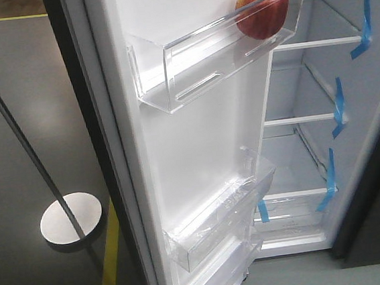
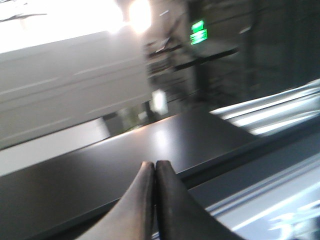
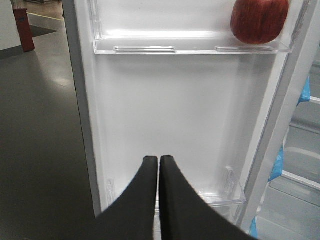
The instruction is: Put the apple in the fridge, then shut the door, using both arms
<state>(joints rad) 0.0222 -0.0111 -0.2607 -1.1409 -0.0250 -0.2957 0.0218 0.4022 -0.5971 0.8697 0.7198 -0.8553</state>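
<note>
The red apple (image 1: 262,11) with a yellow patch sits in the top clear bin (image 1: 189,62) of the open door (image 1: 198,155). It also shows in the right wrist view (image 3: 259,19) at the top right, in that bin (image 3: 150,47). The fridge (image 1: 323,123) stands open at the right, white-lined, with white shelves and blue tape strips (image 1: 338,108). My right gripper (image 3: 159,159) is shut and empty, facing the door's white inner lining (image 3: 175,110) below the apple. My left gripper (image 2: 155,163) is shut and empty, close to a dark grey flat surface (image 2: 100,170).
Two lower clear bins (image 1: 218,220) hang on the door. A thin metal pole with a round base (image 1: 69,218) stands on the dark floor at the left, beside a yellow floor line (image 1: 111,264). A red object (image 3: 24,27) stands far left.
</note>
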